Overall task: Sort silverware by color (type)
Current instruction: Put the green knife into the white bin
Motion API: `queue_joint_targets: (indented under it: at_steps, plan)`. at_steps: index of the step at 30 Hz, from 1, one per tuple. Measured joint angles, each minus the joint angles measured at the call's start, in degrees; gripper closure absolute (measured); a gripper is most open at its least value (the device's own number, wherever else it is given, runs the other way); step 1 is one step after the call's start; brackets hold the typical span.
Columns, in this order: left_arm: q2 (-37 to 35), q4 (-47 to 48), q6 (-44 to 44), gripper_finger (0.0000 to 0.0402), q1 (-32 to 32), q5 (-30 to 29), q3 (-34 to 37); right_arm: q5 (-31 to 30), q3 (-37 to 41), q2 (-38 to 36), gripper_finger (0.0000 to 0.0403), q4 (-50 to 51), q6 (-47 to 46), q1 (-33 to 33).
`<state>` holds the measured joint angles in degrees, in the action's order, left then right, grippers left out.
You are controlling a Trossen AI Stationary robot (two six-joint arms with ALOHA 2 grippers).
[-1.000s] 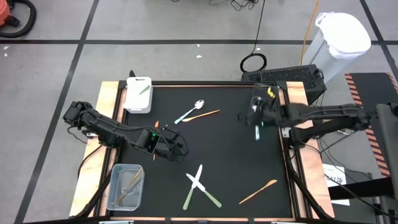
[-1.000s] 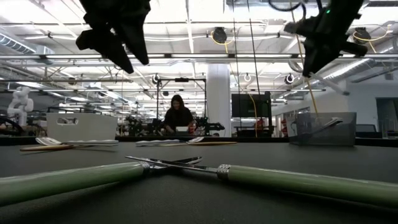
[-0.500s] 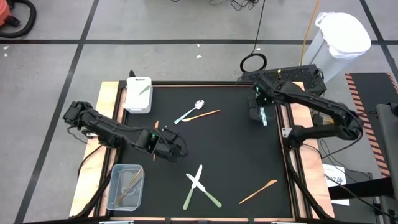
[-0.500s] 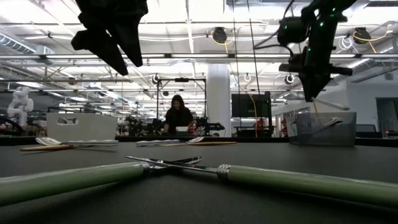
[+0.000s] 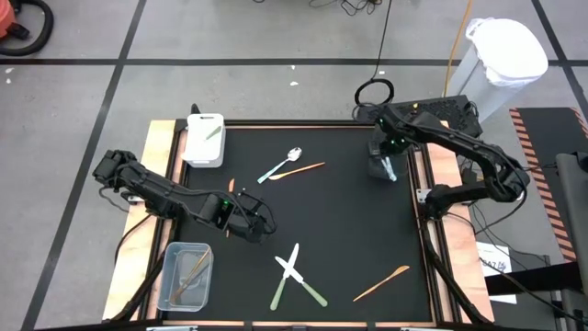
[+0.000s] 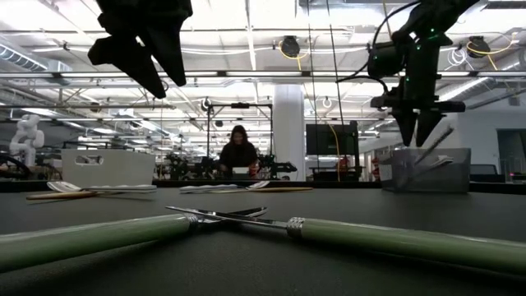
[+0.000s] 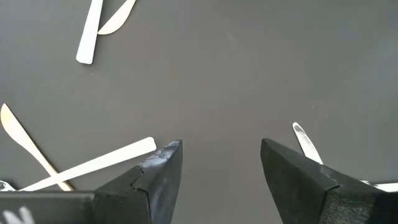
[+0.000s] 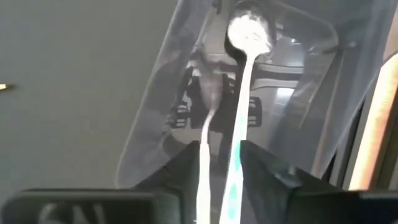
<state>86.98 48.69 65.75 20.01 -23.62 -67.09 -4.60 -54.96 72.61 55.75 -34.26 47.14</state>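
My right gripper hangs open over the clear bin at the table's far right, fingers pointing down. A light-blue-handled spoon stands in that bin, bowl on its floor, handle leaning up between my fingers; beside it stands another pale utensil. My left gripper is open above the bare mat left of centre, holding nothing. On the mat lie a spoon, an orange piece, two crossed green-handled knives and another orange piece. My right gripper has the spoon's handle in the gap between its fingers, which come from above. Whether either finger touches the handle I cannot tell. In the low view the handle leans on the bin's rim beside the fingertips.
A white bin with a green knife stands at the far left. A clear bin with utensils sits at the near left. A thin orange piece lies near my left gripper. Wooden rails edge the mat.
My right gripper has carried the spoon toward the table's far right corner, turned to point down over the clear bin, and opened. The spoon has dropped into the bin and now leans there.
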Motion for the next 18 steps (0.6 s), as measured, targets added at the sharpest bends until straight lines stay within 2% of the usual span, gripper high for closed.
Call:
queue_joint_targets:
  at_steps: [4, 8, 12, 18]
  plan:
    - [0.00, -0.23, 0.00, 0.0183, 0.00, -0.10, -0.01, 0.85, 0.00, -1.19, 0.0227, -0.05, 1.28, -0.54]
    - [0.00, -0.53, 0.00, 0.0183, 0.00, -0.39, -0.02, 1.53, 0.00, -4.56, 0.0200, -1.51, -0.40, -3.46]
    - [0.00, -1.06, 0.03, 0.0183, 0.00, -1.36, -0.02, 1.46, 0.00, -10.79, 0.0196, -5.03, -5.60, -7.99]
    - [0.00, -3.10, 2.74, 0.0183, 0.52, -2.03, -0.02, 1.72, -0.04, -17.71, 0.0204, -7.96, -12.57, -18.69]
